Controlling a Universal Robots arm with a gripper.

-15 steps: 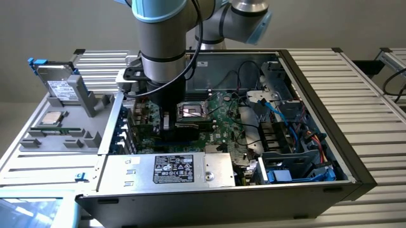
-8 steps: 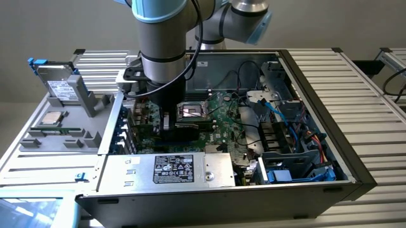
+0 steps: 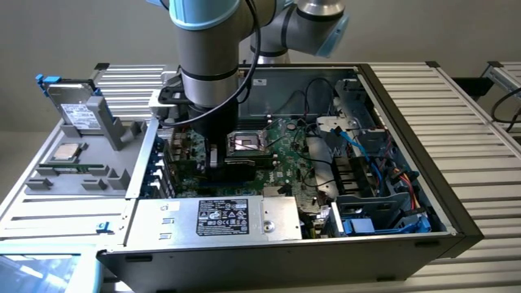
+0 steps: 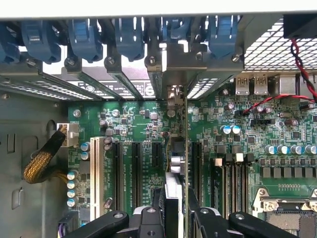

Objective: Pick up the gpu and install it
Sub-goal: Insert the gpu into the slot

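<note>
Green and thin, the gpu [image 4: 177,148] stands on its edge over the big green motherboard [image 4: 143,126]. In the wrist view it looks like a narrow strip with a silver ribbed block on it. The black pincer [image 4: 176,220] holds it, with one finger pressing on each side of the card. The card's far end has a silver metal bracket [image 4: 173,96] that reaches the back wall of the computer case, under a row of blue clips [image 4: 130,37]. The card lines up with the long black slots [image 4: 134,168] on the motherboard. I cannot tell if its bottom edge is pushed all the way into one. Further off, a yellow braided cable [image 4: 42,161] plugs into the board.

In the exterior view the grey robot arm [image 3: 207,55] reaches straight down into the open computer case [image 3: 456,207]. The pincer is low over the motherboard, just beside the square processor socket [image 3: 246,143]. A silver power supply [image 3: 216,217] sits at the near edge of the case. On the exterior view's left, outside the case, a grey tray [image 3: 49,183] holds three things — a hard drive [image 3: 77,113] standing up, a square processor chip [image 3: 67,152] lying flat and a green memory stick. The case rests on a ribbed metal counter [image 3: 464,91].
</note>
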